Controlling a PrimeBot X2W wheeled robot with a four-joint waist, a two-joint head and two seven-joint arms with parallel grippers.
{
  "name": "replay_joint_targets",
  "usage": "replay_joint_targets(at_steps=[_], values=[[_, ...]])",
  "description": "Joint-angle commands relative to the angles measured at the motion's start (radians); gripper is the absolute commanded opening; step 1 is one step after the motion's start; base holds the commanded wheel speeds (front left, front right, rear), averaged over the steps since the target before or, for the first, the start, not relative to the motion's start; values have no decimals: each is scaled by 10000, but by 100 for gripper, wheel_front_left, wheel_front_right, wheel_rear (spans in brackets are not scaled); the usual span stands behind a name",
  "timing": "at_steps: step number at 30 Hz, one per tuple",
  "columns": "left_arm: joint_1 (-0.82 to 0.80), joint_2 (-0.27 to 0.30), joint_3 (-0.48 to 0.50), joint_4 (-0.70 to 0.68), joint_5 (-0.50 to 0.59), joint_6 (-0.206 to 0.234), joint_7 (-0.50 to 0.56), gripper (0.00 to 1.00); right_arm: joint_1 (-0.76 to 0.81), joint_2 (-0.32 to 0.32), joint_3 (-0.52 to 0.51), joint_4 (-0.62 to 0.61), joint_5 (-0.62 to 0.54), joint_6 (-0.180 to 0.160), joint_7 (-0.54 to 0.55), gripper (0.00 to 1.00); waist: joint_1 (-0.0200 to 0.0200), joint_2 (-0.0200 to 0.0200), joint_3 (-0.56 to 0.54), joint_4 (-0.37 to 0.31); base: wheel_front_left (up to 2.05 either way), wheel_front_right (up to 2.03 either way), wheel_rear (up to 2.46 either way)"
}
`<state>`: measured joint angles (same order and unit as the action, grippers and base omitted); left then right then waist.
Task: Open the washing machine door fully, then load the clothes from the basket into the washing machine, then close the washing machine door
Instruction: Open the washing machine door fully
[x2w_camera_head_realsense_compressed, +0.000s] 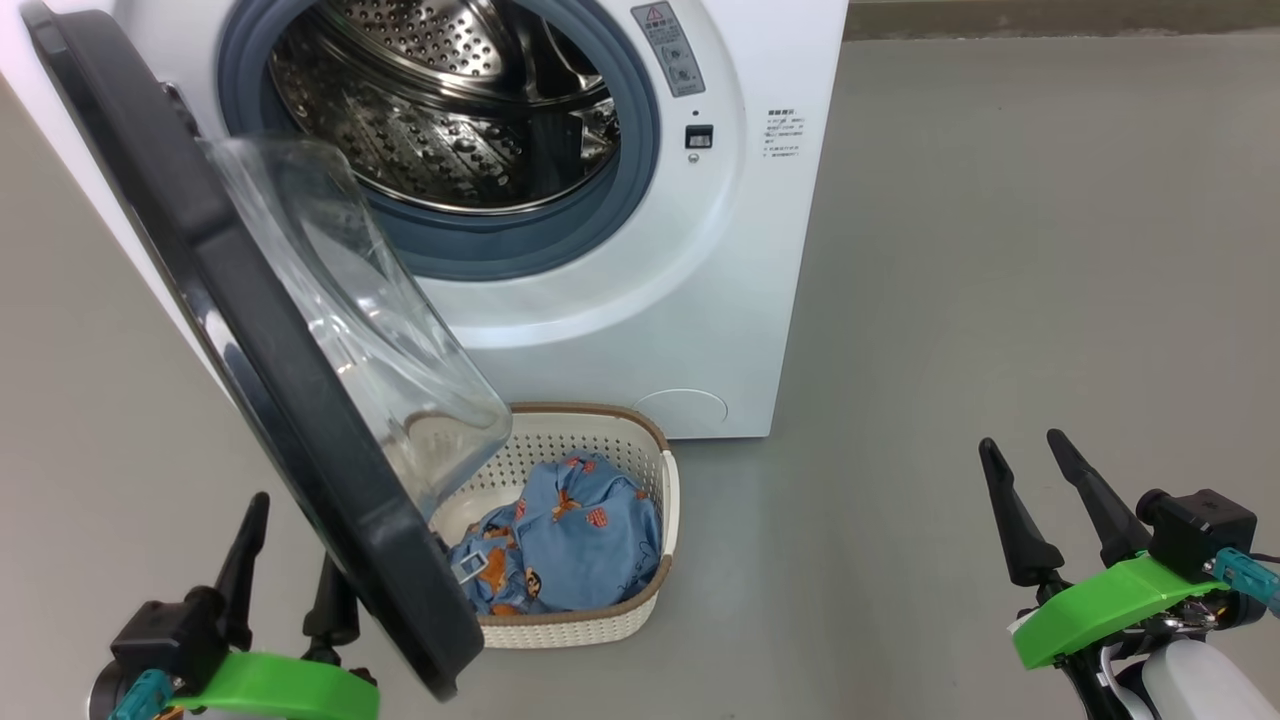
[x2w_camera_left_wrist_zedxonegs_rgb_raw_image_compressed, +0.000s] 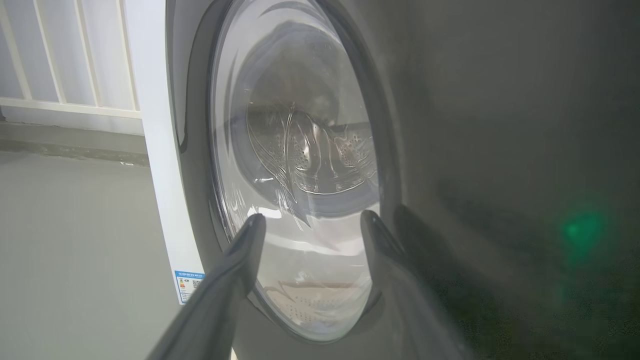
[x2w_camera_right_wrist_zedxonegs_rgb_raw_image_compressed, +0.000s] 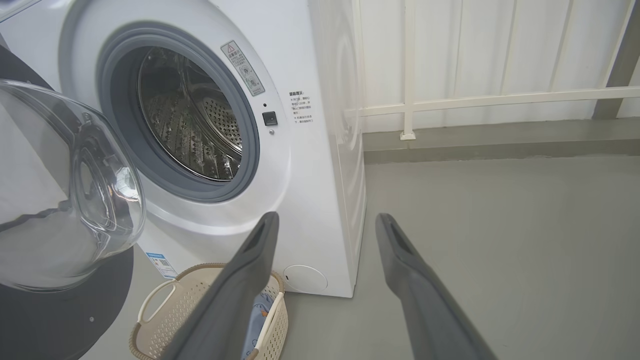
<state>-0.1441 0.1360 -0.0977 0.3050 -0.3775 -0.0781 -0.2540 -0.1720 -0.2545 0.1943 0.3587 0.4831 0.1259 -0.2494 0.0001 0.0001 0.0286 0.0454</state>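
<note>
Nearby, soft bear-print clothes (x2w_camera_head_realsense_compressed: 575, 535) in perforated cream basket (x2w_camera_head_realsense_compressed: 669, 495), left tool (x2w_camera_left_wrist_zedxonegs_rgb_raw_image_compressed: 312, 216) and right tool (x2w_camera_head_realsense_compressed: 1022, 440) both wide apart, empty.

Soft, even daylight; head and right wrist views are sharp. The left wrist view is dim and hazy toward 3 o'clock, with a green glow (x2w_camera_left_wrist_zedxonegs_rgb_raw_image_compressed: 582, 230) at 4 o'clock on the washing machine door (x2w_camera_left_wrist_zedxonegs_rgb_raw_image_compressed: 300, 175).

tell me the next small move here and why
Probably close the open left gripper where it is, beside the free edge of the washing machine door. The door stands only part open, its glass bowl overhanging the basket and covering part of the clothes. The left gripper sits right beside that edge; the open right gripper is far off.
</note>
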Motion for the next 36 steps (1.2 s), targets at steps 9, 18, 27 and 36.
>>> replay_joint_targets(at_steps=[9,18,27,36], values=[[-223,255,250,-278,-38,129,-56,100,-186,-134,219,-241,41,48,-124,100,0,-1,-23,-29,0,0,0],[-215,244,260,-300,-80,194,-63,100,-229,-174,249,-207,80,48,-124,100,0,-1,-3,-20,0,0,0],[-207,229,276,-285,-102,199,-70,100,-212,-160,264,-183,112,48,-124,100,0,-1,-33,-27,0,0,0],[-217,194,272,-274,-128,172,-74,0,-169,-168,262,-136,145,48,-124,100,0,-1,-87,16,0,0,0]])
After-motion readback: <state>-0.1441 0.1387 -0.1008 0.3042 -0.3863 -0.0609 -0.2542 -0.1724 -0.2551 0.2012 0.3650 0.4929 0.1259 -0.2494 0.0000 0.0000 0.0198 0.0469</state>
